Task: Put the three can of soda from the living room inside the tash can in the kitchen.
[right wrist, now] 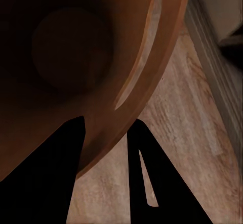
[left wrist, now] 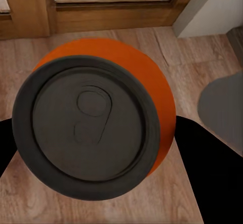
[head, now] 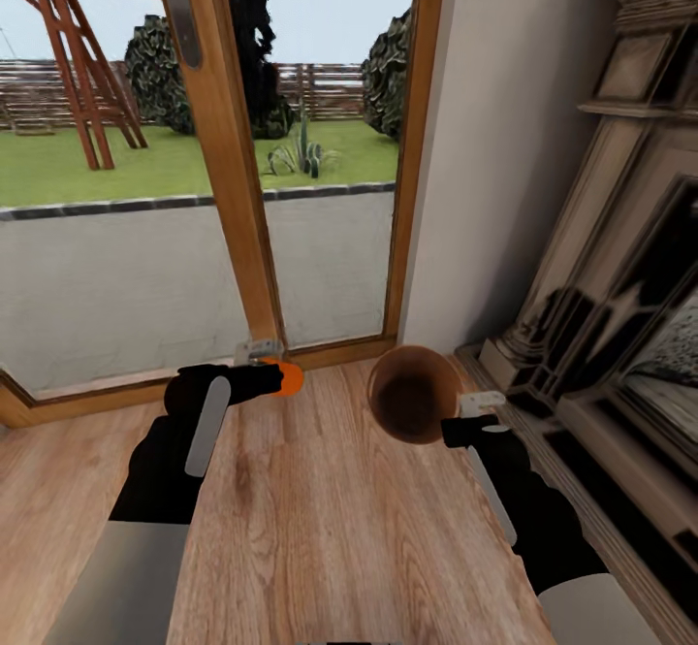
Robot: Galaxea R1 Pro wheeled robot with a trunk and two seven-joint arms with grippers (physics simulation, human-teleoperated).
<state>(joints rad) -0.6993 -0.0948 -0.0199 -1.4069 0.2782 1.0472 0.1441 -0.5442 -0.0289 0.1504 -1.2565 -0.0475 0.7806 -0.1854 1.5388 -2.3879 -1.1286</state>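
An orange soda can (head: 287,377) is gripped by the left end effector (head: 264,373) above the wood floor (head: 320,529), near the glass doors (head: 223,189). The brown trash can (head: 415,395) is clamped at its rim by the right end effector (head: 463,424), beside the fireplace (head: 620,315).

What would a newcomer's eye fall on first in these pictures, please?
The orange can clamped in the left tool, held above the wood floor before the glass door. Next, the brown bin, gripped at its rim by the right tool, its dark inside tipped toward the head camera.
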